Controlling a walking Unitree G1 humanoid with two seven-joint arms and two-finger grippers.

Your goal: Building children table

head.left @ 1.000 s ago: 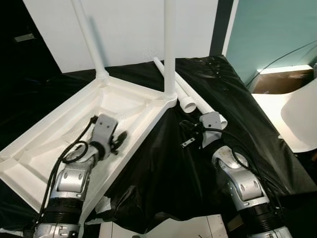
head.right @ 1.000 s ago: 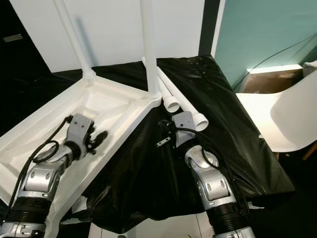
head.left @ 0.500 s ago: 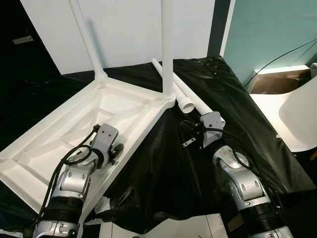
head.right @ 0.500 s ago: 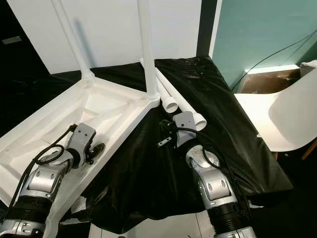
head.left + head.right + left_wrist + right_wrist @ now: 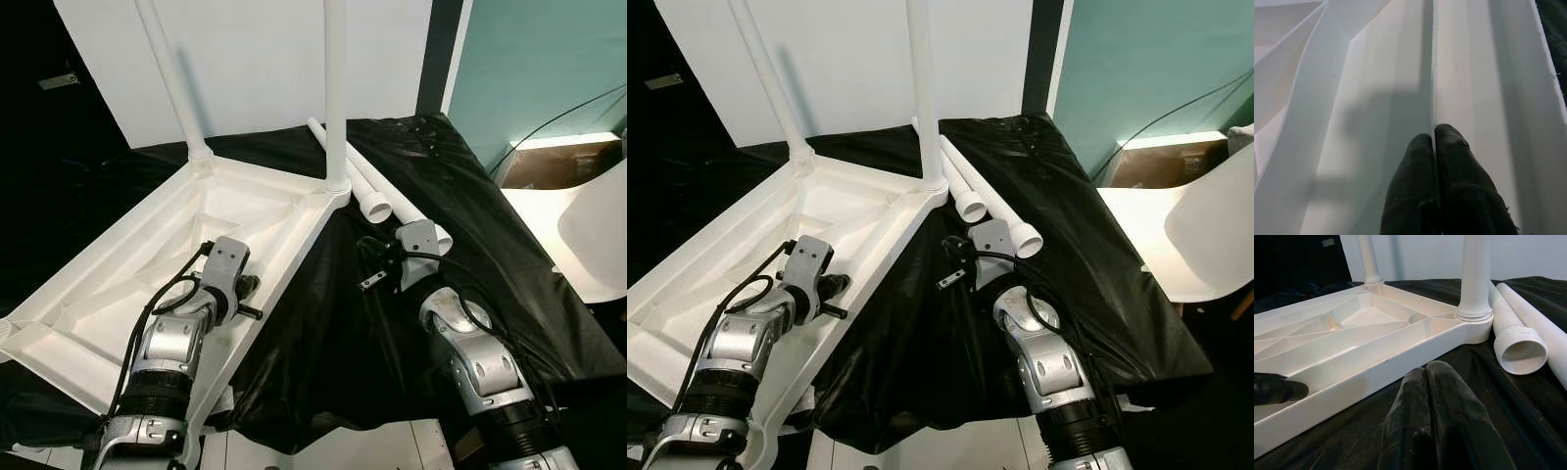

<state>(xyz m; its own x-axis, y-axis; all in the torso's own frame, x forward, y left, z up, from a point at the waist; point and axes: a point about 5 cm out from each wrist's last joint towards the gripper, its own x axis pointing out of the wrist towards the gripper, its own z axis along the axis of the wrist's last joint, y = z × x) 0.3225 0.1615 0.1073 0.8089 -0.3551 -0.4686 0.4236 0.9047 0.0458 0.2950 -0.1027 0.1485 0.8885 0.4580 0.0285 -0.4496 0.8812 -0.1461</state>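
Observation:
The white children's table top (image 5: pixel 118 279) lies upside down on a black cloth. Two white legs stand upright in its far corners, one (image 5: pixel 335 88) at the right corner and one (image 5: pixel 172 78) at the back. Two loose white legs (image 5: pixel 365 188) (image 5: pixel 999 220) lie side by side on the cloth just right of that corner, threaded ends toward me. My left gripper (image 5: pixel 1434 133) is shut, its fingers just inside the table top's near right rim. Above the cloth beside the loose legs my right gripper (image 5: pixel 1426 371) is shut on nothing and points at the table's corner.
A white chair (image 5: pixel 600 230) stands off the right side, with a brown box (image 5: pixel 558 162) and a cable behind it. A white panel (image 5: pixel 255 59) closes off the back. The black cloth (image 5: pixel 333 352) hangs over the near edge between my arms.
My left gripper has come down just inside the table top's near right rim. The right arm has stayed put. The camera shifted slightly.

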